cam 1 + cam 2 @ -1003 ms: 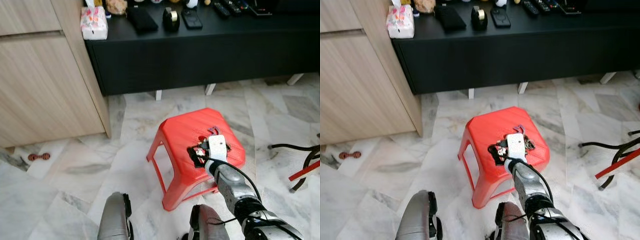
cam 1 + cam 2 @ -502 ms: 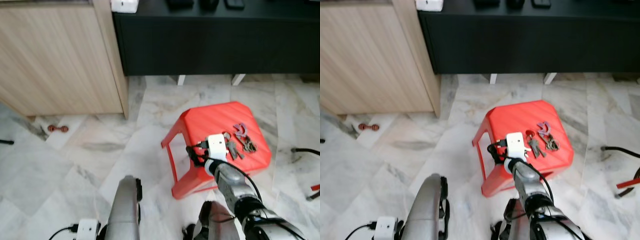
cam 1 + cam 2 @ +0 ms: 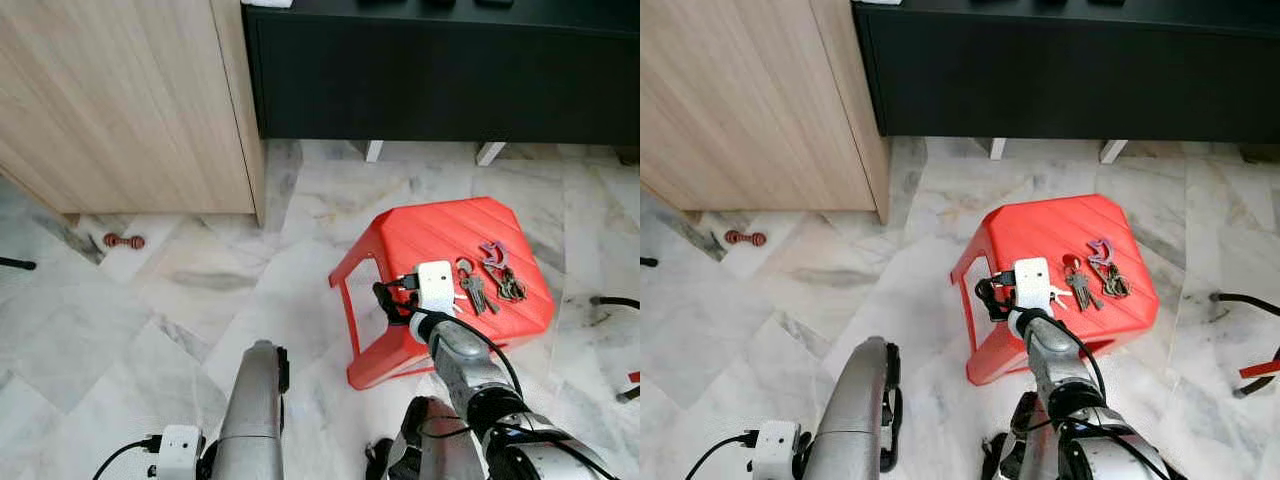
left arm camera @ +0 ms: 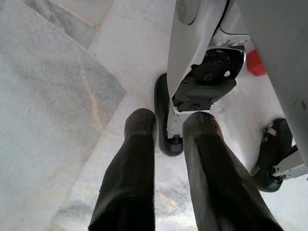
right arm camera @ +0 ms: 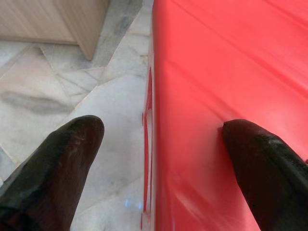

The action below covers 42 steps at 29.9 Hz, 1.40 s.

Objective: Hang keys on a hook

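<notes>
My right gripper (image 5: 159,159) is spread wide and grasps nothing: in the right wrist view one finger (image 5: 53,163) hangs over the marble floor (image 3: 120,330) and the other finger (image 5: 262,163) over the top of the red stool (image 3: 440,235), so the jaws straddle the stool's left edge. The keys (image 3: 490,280) lie flat on the stool top, just beyond the white camera block on my right wrist and toward the stool's right side; they are untouched. My left gripper (image 4: 166,168) hangs idle beside my leg, its two fingers nearly together and empty. A purple, hook-shaped piece can be made out beside the keys in both eye views. Risks, in my judgement: closing from this pose would pinch the stool rim, not the keys; advancing low could shove the light stool or sweep the bunch off the right edge onto the floor; flat keys on ribbed plastic may slip out of long finger pads. The eye views show the keys and their place against my wrist, which the right wrist view lacks; the right wrist view shows exactly how my jaws sit across the stool edge, which the wrist block hides from above.
</notes>
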### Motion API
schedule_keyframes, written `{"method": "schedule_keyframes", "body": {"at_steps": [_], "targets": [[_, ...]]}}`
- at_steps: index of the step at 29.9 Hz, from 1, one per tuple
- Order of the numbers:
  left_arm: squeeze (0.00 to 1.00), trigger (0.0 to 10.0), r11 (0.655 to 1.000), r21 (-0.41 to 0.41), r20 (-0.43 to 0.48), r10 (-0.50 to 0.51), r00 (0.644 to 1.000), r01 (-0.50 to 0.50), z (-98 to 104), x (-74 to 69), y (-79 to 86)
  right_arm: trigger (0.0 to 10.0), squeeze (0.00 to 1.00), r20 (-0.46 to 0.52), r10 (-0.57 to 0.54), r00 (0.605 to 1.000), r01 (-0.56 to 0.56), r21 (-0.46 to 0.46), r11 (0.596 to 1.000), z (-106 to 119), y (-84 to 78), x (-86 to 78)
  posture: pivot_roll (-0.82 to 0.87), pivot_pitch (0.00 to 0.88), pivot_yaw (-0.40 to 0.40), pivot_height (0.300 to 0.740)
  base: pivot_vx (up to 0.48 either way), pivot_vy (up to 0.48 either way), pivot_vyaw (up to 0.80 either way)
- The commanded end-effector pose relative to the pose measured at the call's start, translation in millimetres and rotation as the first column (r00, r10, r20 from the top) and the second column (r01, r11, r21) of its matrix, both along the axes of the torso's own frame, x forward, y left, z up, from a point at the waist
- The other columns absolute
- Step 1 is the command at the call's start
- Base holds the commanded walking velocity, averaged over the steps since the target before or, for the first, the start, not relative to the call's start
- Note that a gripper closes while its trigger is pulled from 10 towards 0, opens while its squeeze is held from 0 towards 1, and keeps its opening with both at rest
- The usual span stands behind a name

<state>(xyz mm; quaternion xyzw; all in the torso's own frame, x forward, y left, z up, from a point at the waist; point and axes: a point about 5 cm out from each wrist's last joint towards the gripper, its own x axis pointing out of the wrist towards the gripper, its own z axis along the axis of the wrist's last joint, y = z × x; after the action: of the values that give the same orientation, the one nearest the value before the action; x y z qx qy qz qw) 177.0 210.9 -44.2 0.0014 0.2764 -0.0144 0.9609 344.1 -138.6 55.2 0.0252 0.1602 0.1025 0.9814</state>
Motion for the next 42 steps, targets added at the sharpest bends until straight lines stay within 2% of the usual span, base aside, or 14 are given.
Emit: {"method": "schedule_keyframes", "body": {"at_steps": [1, 7, 12, 15, 24, 27, 36, 41, 42], "targets": [[0.00, 10.0, 0.999, -0.014, 0.566, 0.046, 0.823, -0.046, 111.9, 81.5, 3.2, 10.0, 0.00, -0.011, -0.045, 0.999, 0.045, 0.027, 0.999, -7.5, -5.2, -6.2, 0.17, 0.327, -0.121, 0.601, 0.000, 0.000, 0.00], [0.00, 10.0, 0.999, -0.006, 0.559, 0.048, 0.828, -0.054, 113.5, 81.4, 4.7, 10.0, 0.00, 0.093, -0.056, 0.994, 0.048, 0.088, 0.995, 7.7, -1.8, -0.6, 0.17, 0.323, -0.118, 0.601, 0.000, 0.000, 0.00], [0.00, 10.0, 0.998, -0.021, 0.551, 0.060, 0.832, -0.057, 112.3, 81.3, 3.9, 10.0, 0.00, 0.148, -0.077, 0.986, 0.058, 0.127, 0.990, 16.4, -1.8, 1.1, 0.17, 0.321, -0.117, 0.601, 0.000, 0.000, 0.00], [0.00, 10.0, 0.998, -0.017, 0.546, 0.054, 0.836, -0.053, 110.6, 80.8, 2.9, 10.0, 0.00, 0.161, -0.080, 0.984, 0.061, 0.120, 0.991, 16.6, -3.3, -1.6, 0.17, 0.321, -0.117, 0.601, 0.000, 0.000, 0.00], [0.00, 10.0, 0.998, -0.018, 0.528, 0.054, 0.848, -0.053, 105.8, 77.8, 3.3, 10.0, 0.00, 0.151, -0.196, 0.969, 0.173, 0.152, 0.973, 7.5, -20.5, -20.2, 0.16, 0.322, -0.117, 0.601, 0.000, 0.000, 0.00], [0.00, 10.0, 0.998, -0.021, 0.526, 0.056, 0.849, -0.053, 105.5, 78.3, 3.0, 10.0, 0.00, 0.113, -0.238, 0.965, 0.212, 0.205, 0.956, 0.8, -24.2, -26.0, 0.16, 0.323, -0.116, 0.601, 0.000, 0.000, 0.00], [0.00, 10.0, 0.998, -0.020, 0.524, 0.055, 0.850, -0.052, 105.2, 78.5, 3.9, 10.0, 0.00, 0.101, -0.279, 0.955, 0.251, 0.225, 0.941, 0.4, -28.4, -28.1, 0.16, 0.321, -0.114, 0.601, 0.000, 0.000, 0.00], [0.00, 10.0, 0.999, -0.012, 0.523, 0.051, 0.851, -0.053, 105.1, 78.2, 5.5, 10.0, 0.00, 0.061, -0.317, 0.946, 0.297, 0.223, 0.929, -3.2, -34.3, -29.2, 0.17, 0.324, -0.112, 0.601, 0.000, 0.000, 0.00], [0.00, 10.0, 0.999, -0.010, 0.522, 0.051, 0.851, -0.053, 105.1, 78.1, 5.5, 9.5, 0.00, 0.052, -0.324, 0.945, 0.306, 0.215, 0.927, -4.6, -35.8, -29.4, 0.17, 0.325, -0.113, 0.601, 0.000, 0.000, 0.00]]}}
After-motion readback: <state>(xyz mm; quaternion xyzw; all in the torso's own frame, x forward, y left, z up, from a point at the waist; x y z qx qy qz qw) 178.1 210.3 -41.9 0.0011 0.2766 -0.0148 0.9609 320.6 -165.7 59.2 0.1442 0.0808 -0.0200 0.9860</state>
